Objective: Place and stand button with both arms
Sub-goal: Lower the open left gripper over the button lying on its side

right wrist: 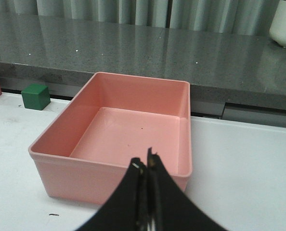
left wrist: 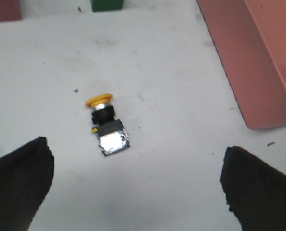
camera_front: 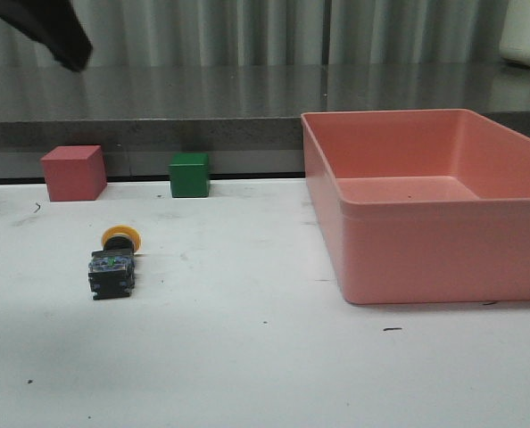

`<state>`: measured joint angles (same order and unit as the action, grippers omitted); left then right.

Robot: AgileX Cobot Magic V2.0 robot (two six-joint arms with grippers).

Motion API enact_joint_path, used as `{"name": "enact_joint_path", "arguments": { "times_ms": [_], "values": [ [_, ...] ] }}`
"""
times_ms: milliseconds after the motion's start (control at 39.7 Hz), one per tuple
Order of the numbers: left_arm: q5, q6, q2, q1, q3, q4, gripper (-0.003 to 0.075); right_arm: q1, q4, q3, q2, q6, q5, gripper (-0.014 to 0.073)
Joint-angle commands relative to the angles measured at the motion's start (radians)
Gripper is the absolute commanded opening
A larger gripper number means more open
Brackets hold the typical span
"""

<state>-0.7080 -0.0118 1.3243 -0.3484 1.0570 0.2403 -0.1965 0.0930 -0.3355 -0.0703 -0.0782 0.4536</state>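
Hovering released above the bench (camera_front: pixel 265 374), the left tool (left wrist: pixel 133 185) has the button (left wrist: pixel 107 126) lying on its side just ahead; next it must descend. Right tool (right wrist: pixel 147 166) is clenched, empty.

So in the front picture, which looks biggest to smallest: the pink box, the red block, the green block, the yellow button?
1. pink box
2. red block
3. green block
4. yellow button, lying on its side; it is nearer the camera, so it is really even smaller than it looks.
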Motion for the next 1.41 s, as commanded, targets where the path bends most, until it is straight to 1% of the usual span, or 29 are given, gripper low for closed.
{"name": "enact_joint_path", "arguments": {
  "times_ms": [0, 76, 176, 403, 730, 881, 1158, 1183, 1259, 1384],
  "values": [
    [-0.074, -0.036, 0.094, -0.009, 0.111, 0.051, 0.0673, 0.008, 0.014, -0.027, -0.009, 0.006, -0.091, -0.0069],
    [-0.168, -0.09, 0.191, -0.009, 0.184, 0.046, 0.0673, 0.008, 0.014, -0.027, -0.009, 0.006, -0.091, -0.0069],
    [-0.257, -0.094, 0.308, -0.009, 0.274, 0.041, 0.0673, 0.008, 0.014, -0.027, -0.009, 0.006, -0.091, -0.0069],
    [-0.364, -0.195, 0.526, -0.009, 0.454, -0.093, 0.0673, 0.008, 0.014, -0.027, -0.009, 0.006, -0.091, -0.0069],
    [-0.397, -0.195, 0.708, -0.005, 0.607, -0.113, 0.0673, 0.008, 0.014, -0.027, -0.009, 0.006, -0.091, -0.0069],
    [-0.44, -0.221, 0.75, 0.01, 0.623, -0.113, 0.0673, 0.008, 0.014, -0.027, -0.009, 0.006, -0.091, -0.0069],
    [-0.417, -0.221, 0.776, 0.02, 0.624, -0.111, 0.067, 0.008, 0.014, -0.027, -0.009, 0.006, -0.091, -0.0069],
    [-0.412, -0.221, 0.779, 0.02, 0.624, -0.111, 0.0666, 0.008, 0.014, -0.027, -0.009, 0.006, -0.091, -0.0069],
    [-0.41, -0.221, 0.788, 0.02, 0.624, -0.111, 0.0613, 0.008, 0.014, -0.027, -0.009, 0.006, -0.091, -0.0069],
    [-0.41, -0.221, 0.804, 0.02, 0.624, -0.111, 0.0463, 0.008, 0.014, -0.027, -0.009, 0.006, -0.091, -0.0069]
  ]
}}
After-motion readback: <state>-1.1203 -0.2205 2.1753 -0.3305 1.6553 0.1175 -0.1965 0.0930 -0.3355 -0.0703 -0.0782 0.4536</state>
